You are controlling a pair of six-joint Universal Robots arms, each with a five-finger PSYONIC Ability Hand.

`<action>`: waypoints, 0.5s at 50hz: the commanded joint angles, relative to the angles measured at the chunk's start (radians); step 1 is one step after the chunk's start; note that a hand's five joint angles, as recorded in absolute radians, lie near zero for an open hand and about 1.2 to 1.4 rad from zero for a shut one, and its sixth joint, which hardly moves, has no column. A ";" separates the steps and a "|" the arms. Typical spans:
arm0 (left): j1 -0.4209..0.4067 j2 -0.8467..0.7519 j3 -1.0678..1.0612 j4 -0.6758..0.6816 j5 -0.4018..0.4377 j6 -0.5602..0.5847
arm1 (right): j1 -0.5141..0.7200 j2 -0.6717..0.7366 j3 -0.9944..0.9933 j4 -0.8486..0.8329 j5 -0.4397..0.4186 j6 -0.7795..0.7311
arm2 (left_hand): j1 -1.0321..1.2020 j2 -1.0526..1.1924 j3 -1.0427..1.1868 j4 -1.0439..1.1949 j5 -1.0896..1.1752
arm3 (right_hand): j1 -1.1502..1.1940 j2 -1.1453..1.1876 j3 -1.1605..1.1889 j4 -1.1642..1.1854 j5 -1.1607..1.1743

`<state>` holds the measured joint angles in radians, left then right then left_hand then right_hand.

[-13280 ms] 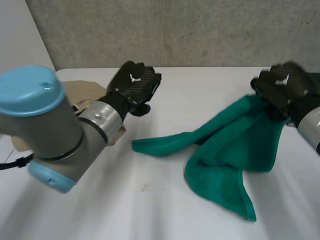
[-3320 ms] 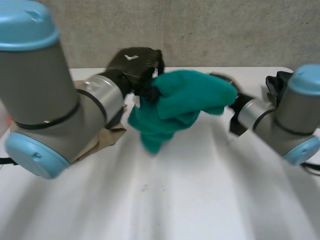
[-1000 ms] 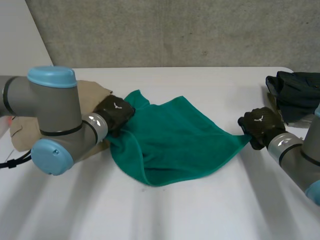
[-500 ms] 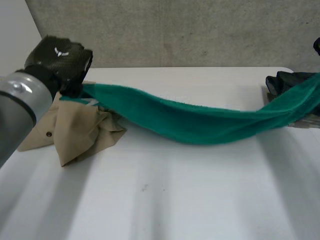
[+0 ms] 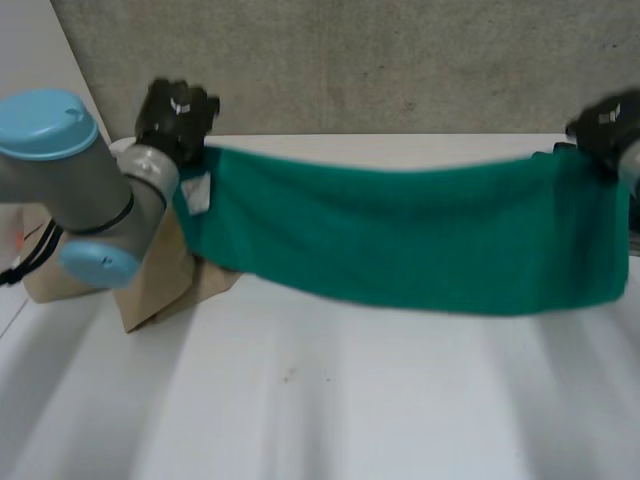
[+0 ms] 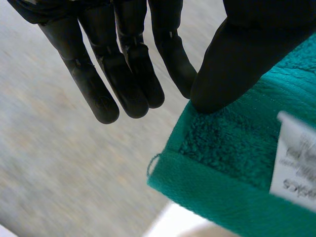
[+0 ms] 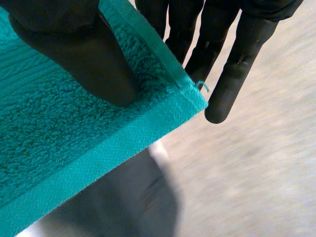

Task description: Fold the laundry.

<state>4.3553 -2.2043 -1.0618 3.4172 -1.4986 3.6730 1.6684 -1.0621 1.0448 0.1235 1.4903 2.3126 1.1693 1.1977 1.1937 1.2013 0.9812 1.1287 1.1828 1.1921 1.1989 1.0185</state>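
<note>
Wrist views: left hand (image 6: 247,59), right hand (image 7: 74,54) pinch towel (image 6: 232,148).

The head camera sits behind and between the arms, well back, and looks down and forward over the table (image 5: 330,400) to the grey wall (image 5: 380,60). It takes in the whole towel (image 5: 420,240), from the left hand (image 5: 177,108) to the right hand (image 5: 605,125). Each wrist camera looks along its own palm from very near — fingers and one towel corner. The left one shares with the head view the corner with the white label (image 5: 197,193), the right one the opposite corner.
</note>
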 commanded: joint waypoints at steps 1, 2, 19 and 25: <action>0.004 -0.064 0.236 0.276 0.020 -0.023 | 0.085 -0.027 -0.065 -0.528 0.065 0.103 | 0.227 0.199 0.203 0.195 0.241 | 0.268 0.213 0.204 0.197 0.203; 0.004 -0.061 0.250 0.327 0.017 -0.036 | 0.091 -0.039 -0.065 -0.583 0.068 0.119 | 0.227 0.199 0.203 0.195 0.241 | 0.268 0.213 0.204 0.197 0.203; 0.055 0.093 0.017 0.364 -0.006 -0.191 | 0.106 -0.075 0.029 -0.519 0.036 0.179 | 0.227 0.199 0.203 0.195 0.241 | 0.268 0.213 0.204 0.197 0.203; 0.056 0.132 -0.240 0.352 -0.003 -0.188 | 0.097 -0.056 0.150 -0.447 0.011 0.180 | 0.227 0.199 0.203 0.195 0.241 | 0.268 0.213 0.204 0.197 0.203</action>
<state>4.4119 -2.1013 -1.0803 3.7885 -1.5057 3.4762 1.7738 -1.1407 1.0771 -0.4057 1.5279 2.4936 1.1693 1.1982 1.1942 1.2013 0.9812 1.1287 1.1834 1.1945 1.2012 1.0188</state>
